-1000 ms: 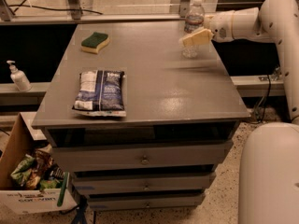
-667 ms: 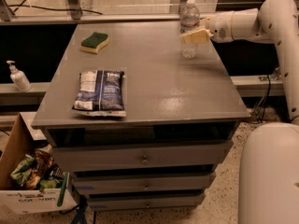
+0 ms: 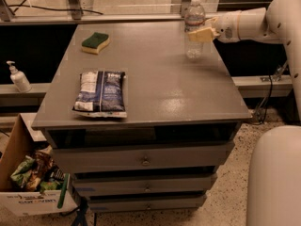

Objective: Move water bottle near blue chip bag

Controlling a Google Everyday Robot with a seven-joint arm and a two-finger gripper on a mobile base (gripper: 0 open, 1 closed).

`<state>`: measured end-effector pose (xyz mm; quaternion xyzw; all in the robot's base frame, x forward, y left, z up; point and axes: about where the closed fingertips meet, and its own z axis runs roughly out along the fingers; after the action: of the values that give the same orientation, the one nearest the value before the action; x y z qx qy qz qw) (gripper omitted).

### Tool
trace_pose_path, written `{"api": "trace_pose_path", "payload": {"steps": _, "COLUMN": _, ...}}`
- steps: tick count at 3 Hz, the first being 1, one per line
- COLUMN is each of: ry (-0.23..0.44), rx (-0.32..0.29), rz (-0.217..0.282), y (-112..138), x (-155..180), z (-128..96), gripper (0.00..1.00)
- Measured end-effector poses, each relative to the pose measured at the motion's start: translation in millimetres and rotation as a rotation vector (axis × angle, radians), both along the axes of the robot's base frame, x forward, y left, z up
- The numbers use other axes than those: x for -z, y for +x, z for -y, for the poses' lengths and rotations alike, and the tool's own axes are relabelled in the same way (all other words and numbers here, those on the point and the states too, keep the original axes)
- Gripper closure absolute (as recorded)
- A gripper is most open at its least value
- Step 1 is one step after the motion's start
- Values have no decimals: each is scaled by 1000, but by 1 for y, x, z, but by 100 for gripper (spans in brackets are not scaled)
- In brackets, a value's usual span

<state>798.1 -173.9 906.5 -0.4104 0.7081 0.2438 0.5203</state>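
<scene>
The water bottle (image 3: 194,19) is clear with a white cap and stands upright near the far right corner of the grey table (image 3: 160,88). My gripper (image 3: 202,34) reaches in from the right at the bottle's mid-height, and its tan tip lies across the bottle's front. The blue chip bag (image 3: 101,93) lies flat near the table's front left edge, well apart from the bottle and the gripper.
A green and yellow sponge (image 3: 96,42) lies at the table's far left. A white pump bottle (image 3: 18,77) stands on a ledge to the left. A cardboard box of snack packets (image 3: 33,178) sits on the floor at lower left. Drawers (image 3: 146,161) are below the tabletop.
My gripper has been closing on the water bottle, staying at its mid-height. The bottle, chip bag and sponge have stayed in place.
</scene>
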Motion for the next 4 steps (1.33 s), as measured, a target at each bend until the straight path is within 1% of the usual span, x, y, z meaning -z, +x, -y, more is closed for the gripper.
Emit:
{"api": "trace_pose_path", "payload": {"steps": 1, "ry": 24, "rx": -32, "rz": -25, "y": -20, "x": -18, "z": -3, "gripper": 100}}
{"api": "trace_pose_path", "payload": {"steps": 2, "ry": 28, "rx": -106, "rz": -58, "y": -53, "x": -30, "z": -14, "gripper": 100}}
{"api": "trace_pose_path", "payload": {"steps": 3, "ry": 23, "rx": -214, "rz": -97, "y": -89, "x": -29, "z": -39, "gripper": 100}}
{"api": "trace_pose_path", "payload": {"steps": 4, "ry": 36, "rx": -335, "rz": -128, "y": -128, "x": -26, "z": -78, "gripper": 100}}
